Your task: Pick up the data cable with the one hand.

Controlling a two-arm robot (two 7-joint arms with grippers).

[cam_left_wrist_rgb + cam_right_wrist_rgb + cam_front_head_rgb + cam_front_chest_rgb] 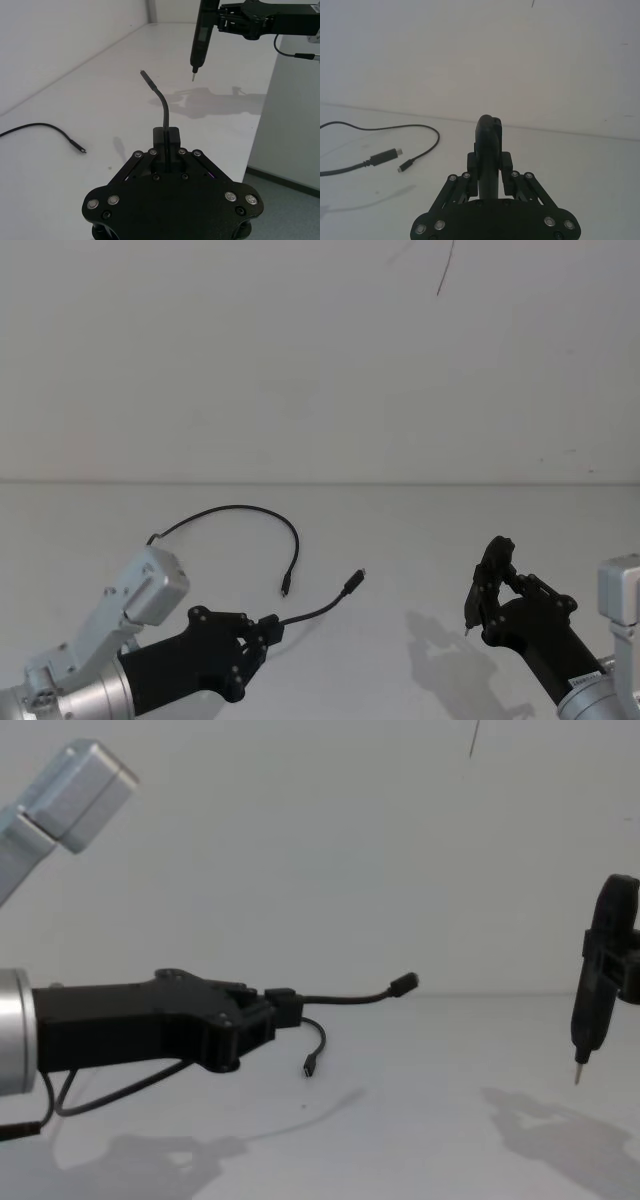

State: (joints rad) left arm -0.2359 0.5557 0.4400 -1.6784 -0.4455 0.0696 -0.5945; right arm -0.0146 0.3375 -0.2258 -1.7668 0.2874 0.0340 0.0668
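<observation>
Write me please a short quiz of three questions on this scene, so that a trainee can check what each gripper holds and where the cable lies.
1. True or false: the long, thin, black data cable lies in an arc on the white table.
2. What does the right gripper hold?
A. a slim black pen-shaped tool with a metal tip
B. a coiled white rope
C. nothing
3. Short answer: which gripper has its fingers shut on the short black lead with the silver-tipped plug, raised above the table?

Key: 1 true; 2 A; 3 the left gripper.
</observation>
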